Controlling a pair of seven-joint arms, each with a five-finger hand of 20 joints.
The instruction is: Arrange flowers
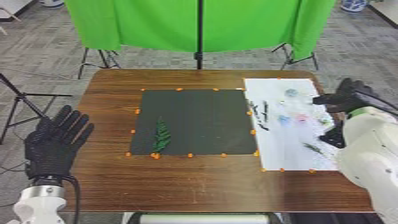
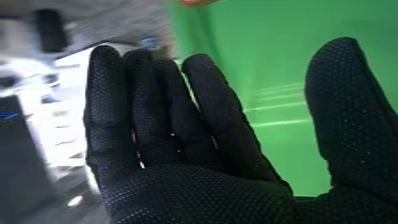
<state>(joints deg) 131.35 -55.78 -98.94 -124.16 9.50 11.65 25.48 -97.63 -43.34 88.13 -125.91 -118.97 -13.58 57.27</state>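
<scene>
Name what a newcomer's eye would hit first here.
Probably the bright green cloth hanging beyond the table's far edge. Next, likely the two black-gloved hands: the left hand open at the table's left side, the right hand open by the right edge of the white sheet. Then the lone green sprig, lying on the left part of the dark mat.

One desk [image 1: 195,187], one dark mat [image 1: 200,120], one white sheet [image 1: 277,157], one green fern leaf [image 1: 162,136]; the small flowers [image 1: 301,118] are too tiny to count.
</scene>
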